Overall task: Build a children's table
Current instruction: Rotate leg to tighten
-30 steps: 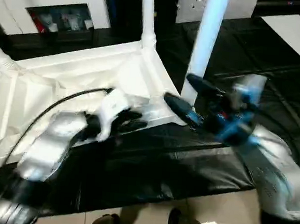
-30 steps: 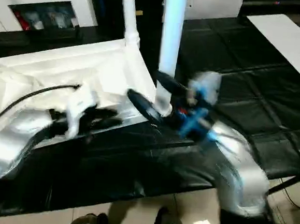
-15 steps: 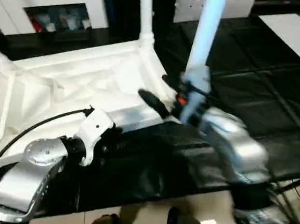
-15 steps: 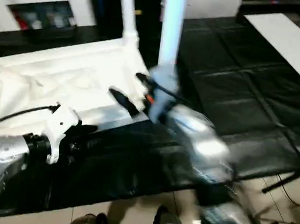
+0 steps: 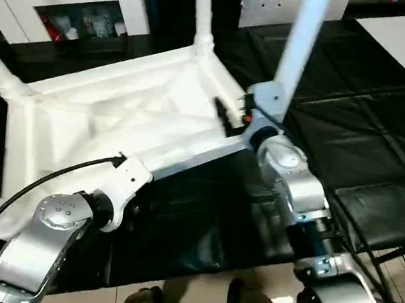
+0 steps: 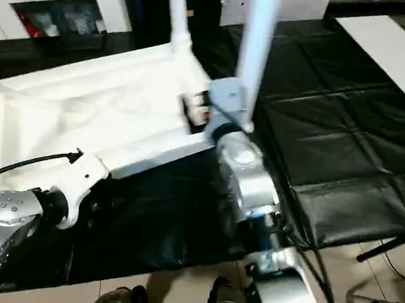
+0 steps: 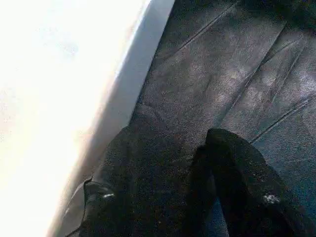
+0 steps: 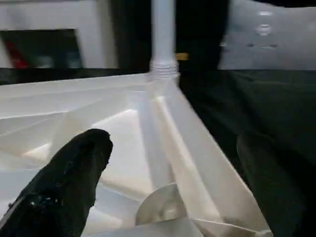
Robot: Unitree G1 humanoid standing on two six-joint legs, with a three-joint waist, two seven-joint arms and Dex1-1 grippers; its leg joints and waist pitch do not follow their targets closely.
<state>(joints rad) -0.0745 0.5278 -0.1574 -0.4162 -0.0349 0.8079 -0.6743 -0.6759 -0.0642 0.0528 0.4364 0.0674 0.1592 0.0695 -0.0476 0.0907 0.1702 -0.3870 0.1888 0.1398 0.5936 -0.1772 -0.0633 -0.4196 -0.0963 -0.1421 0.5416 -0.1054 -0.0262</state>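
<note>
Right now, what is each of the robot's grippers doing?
Left gripper: jaws partly open, holding nothing.
Right gripper: jaws wide open, over the table top, holding nothing.

From my seat the table top (image 5: 114, 116) reads as smooth white plastic with a faint sheen, and its legs (image 5: 203, 15) look the same. The work surface (image 5: 344, 134) at frame right is a black sheet, slightly glossy and creased (like thin vinyl). My forearms (image 5: 292, 176) are brushed silver metal. The left gripper's fingers (image 7: 247, 182) look matt black, a little grainy.
</note>
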